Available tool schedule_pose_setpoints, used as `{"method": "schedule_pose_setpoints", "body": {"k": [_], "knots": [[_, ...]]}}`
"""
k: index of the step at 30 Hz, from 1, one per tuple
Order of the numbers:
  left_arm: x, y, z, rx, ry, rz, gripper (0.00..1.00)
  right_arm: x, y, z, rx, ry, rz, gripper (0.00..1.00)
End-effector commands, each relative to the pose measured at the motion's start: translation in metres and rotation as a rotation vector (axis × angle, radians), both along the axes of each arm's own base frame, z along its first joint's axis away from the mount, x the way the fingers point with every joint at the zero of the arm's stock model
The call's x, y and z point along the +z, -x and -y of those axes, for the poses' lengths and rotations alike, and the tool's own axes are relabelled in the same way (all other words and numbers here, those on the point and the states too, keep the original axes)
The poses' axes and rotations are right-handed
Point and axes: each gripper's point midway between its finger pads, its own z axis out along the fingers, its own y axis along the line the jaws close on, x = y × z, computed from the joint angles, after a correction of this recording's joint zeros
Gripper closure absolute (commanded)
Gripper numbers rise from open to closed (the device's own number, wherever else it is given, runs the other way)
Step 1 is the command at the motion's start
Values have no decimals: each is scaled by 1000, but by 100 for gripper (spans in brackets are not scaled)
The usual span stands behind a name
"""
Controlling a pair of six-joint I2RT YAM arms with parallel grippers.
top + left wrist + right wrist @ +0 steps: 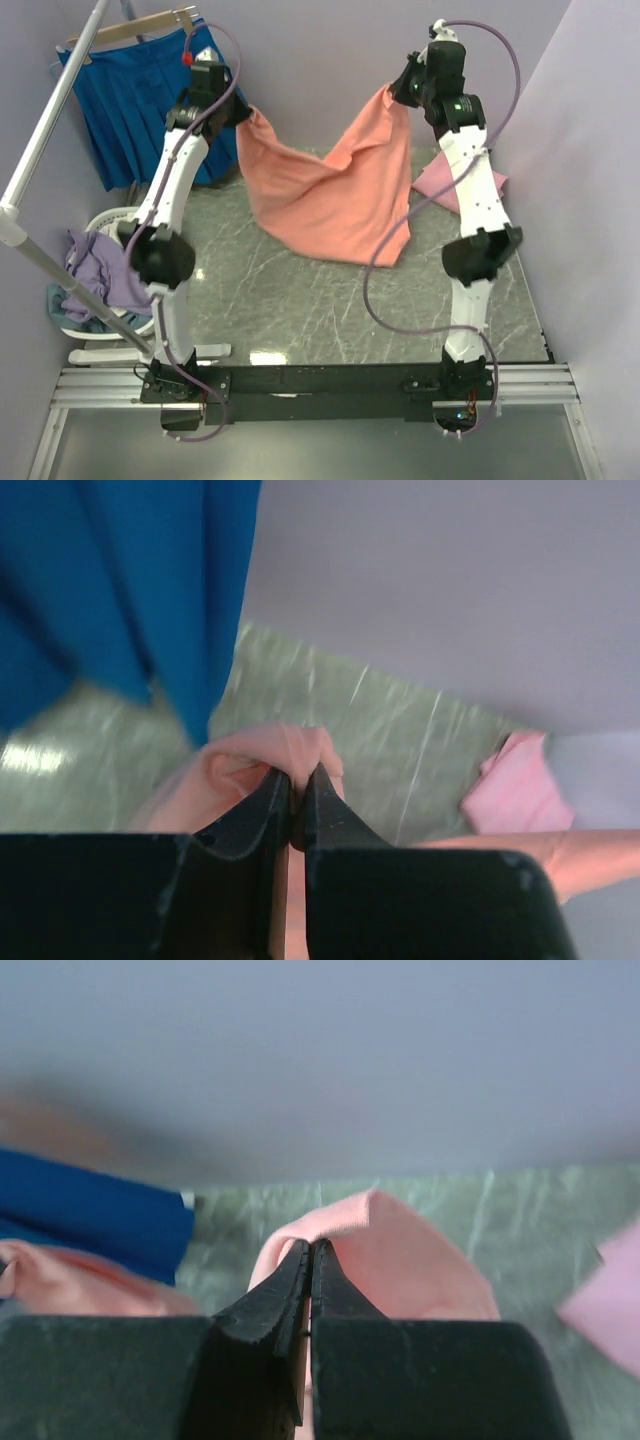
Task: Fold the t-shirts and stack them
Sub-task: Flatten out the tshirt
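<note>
Above the counter (300, 310), the left pincer (243, 112) and right pincer (403, 90) each clench an edge of the salmon-orange t-shirt (330, 200), which sags between them, apparently mid-spread, so lowering it flat seems next, while the pink t-shirt (440, 182) lies beneath the right pincer.

Right pincer (308, 1250) clamped, salmon-orange t-shirt (410, 1260)
</note>
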Motion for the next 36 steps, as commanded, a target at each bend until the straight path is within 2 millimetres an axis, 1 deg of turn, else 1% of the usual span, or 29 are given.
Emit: {"method": "schedule_pose_setpoints", "body": {"k": [1, 2, 3, 4, 7, 9, 11, 12, 13, 14, 15, 16, 17, 18, 19, 20, 22, 23, 25, 26, 27, 28, 29, 30, 31, 32, 33, 35, 36], "knots": [[67, -43, 6, -158, 107, 220, 91, 55, -11, 17, 49, -96, 132, 100], [77, -50, -6, -157, 129, 267, 88, 60, -11, 18, 61, -124, 155, 100], [78, -48, -7, -187, 153, 294, 84, 70, -7, 23, 75, -133, 218, 100], [113, -39, 9, -323, 198, 442, 76, 74, -2, 23, 92, -131, 243, 100], [143, -10, 11, -388, 157, 561, 78, 99, 22, 15, 178, -85, 345, 100], [177, 17, 19, -425, 113, 677, 74, 121, 42, 10, 226, -81, 428, 100], [195, 29, 16, -421, 84, 721, 70, 135, 55, 7, 257, -88, 467, 100], [212, 41, 15, -430, 82, 752, 70, 145, 67, 4, 280, -87, 491, 100], [217, 49, 16, -442, 87, 755, 69, 146, 75, -1, 306, -86, 488, 100], [230, 69, 17, -459, 89, 768, 69, 147, 83, -10, 344, -83, 482, 100], [214, 73, 19, -464, 99, 721, 69, 136, 97, -18, 389, -82, 419, 100], [207, 80, 18, -456, 102, 695, 74, 130, 106, -24, 411, -73, 395, 100], [224, 114, 16, -449, 102, 727, 76, 114, 124, -41, 451, -68, 350, 100], [175, 109, 13, -416, 111, 633, 76, 94, 135, -47, 461, -61, 284, 100], [162, 121, 11, -402, 116, 611, 75, 77, 146, -55, 480, -41, 252, 100], [134, 144, 6, -383, 118, 560, 75, 43, 170, -76, 527, -32, 171, 100], [99, 163, -2, -343, 100, 476, 73, -8, 200, -90, 556, -30, 23, 100], [74, 180, -5, -332, 92, 420, 73, -53, 228, -99, 590, -33, -109, 100], [28, 196, -9, -306, 87, 283, 73, -88, 258, -106, 571, -62, -223, 100], [-4, 210, -8, -312, 89, 213, 73, -115, 279, -99, 545, -54, -274, 100], [-24, 217, -6, -321, 86, 168, 72, -129, 305, -107, 566, -30, -312, 100], [-45, 223, -5, -320, 79, 122, 69, -140, 312, -99, 484, -28, -330, 100], [-79, 232, -3, -320, 69, 51, 67, -153, 331, -92, 471, -38, -354, 100], [-96, 236, -2, -316, 62, 14, 65, -166, 344, -86, 445, -40, -402, 100], [-109, 236, -4, -293, 59, -10, 61, -174, 357, -88, 428, -74, -441, 100], [-126, 237, 0, -293, 71, -54, 59, -187, 365, -77, 386, -68, -458, 100], [-129, 233, 4, -292, 74, -59, 58, -197, 374, -72, 370, -63, -496, 100], [-149, 216, -1, -202, 38, -119, 39, -210, 379, -64, 313, -67, -514, 100], [-154, 209, 1, -201, 32, -125, 35, -214, 380, -62, 299, -68, -523, 100]]}}
